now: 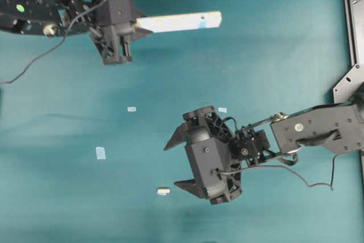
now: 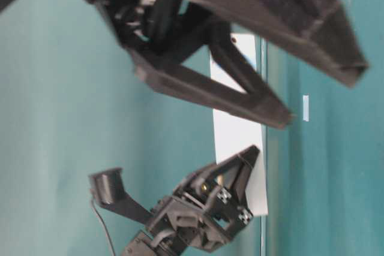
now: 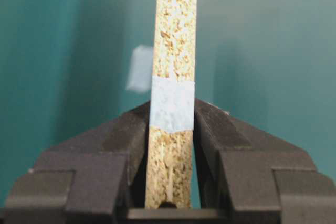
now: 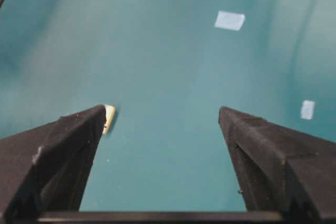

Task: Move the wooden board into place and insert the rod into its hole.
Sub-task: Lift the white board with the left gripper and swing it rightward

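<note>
Teal table [image 1: 273, 44] fills the overhead view; a dark metal frame [image 1: 352, 15] runs down its right edge.

Right arm [image 1: 318, 132] reaches in from the right, mid-table. Right gripper [image 1: 177, 163] points left, jaws spread wide, nothing between them. In its wrist view the two black fingers [image 4: 58, 156] frame bare teal surface.

Left arm [image 1: 40, 12] comes in from the upper left. Left gripper [image 1: 136, 25] is clamped on the board [image 1: 182, 21], grasping it at one end. The board sticks out to the right of the gripper in the overhead view, a pale strip with a light-blue patch near its far end. It sits at the top of the table, well apart from the right gripper. The left wrist view shows the board edge-on, speckled chipboard grain, squeezed between both pads [image 3: 220, 145], with a blue tape piece across the edge just at the fingertips. The table-level view shows the board's white face behind the near black fingers; contact with the table cannot be told.

Rod [image 1: 163, 190] lies on the table near the bottom, just left of the right gripper's lower finger. In the right wrist view it peeks out beside the left-hand fingertip, cream-coloured, partly hidden.

Tape squares [image 1: 100, 152] are scattered mid-table: one left, two small ones higher up.
</note>
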`<state>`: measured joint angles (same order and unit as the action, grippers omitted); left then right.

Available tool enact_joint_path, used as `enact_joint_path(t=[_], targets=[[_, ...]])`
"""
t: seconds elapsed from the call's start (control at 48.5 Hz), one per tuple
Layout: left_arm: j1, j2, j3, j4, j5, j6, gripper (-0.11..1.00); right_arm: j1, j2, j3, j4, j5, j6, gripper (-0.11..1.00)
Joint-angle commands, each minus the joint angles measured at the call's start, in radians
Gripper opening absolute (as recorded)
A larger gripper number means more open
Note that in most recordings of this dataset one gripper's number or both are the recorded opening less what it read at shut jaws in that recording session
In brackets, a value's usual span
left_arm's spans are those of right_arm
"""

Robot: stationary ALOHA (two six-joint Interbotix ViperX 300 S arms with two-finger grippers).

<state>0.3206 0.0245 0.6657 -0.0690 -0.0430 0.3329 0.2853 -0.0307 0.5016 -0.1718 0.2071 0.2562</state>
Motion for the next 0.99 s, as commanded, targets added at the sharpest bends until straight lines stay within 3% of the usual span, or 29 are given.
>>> enact_joint_path(t=[0.0,0.248,0.557,0.969], targets=[[-0.043,0.008,-0.054,0.000,-0.003,-0.038,0.21,0.005,-0.037,-0.029,-0.006,0.021,0.002,0.95],[-0.117,0.132,-0.175,0.000,-0.003,-0.086,0.21,0.002,-0.037,-0.034,-0.008,0.034,0.002,0.95],[-0.183,0.239,-0.356,0.000,-0.002,-0.091,0.21,0.000,-0.037,-0.064,-0.006,0.040,0.002,0.95],[-0.250,0.324,-0.456,0.000,-0.002,-0.094,0.21,-0.005,-0.037,-0.086,-0.006,0.040,0.003,0.95]])
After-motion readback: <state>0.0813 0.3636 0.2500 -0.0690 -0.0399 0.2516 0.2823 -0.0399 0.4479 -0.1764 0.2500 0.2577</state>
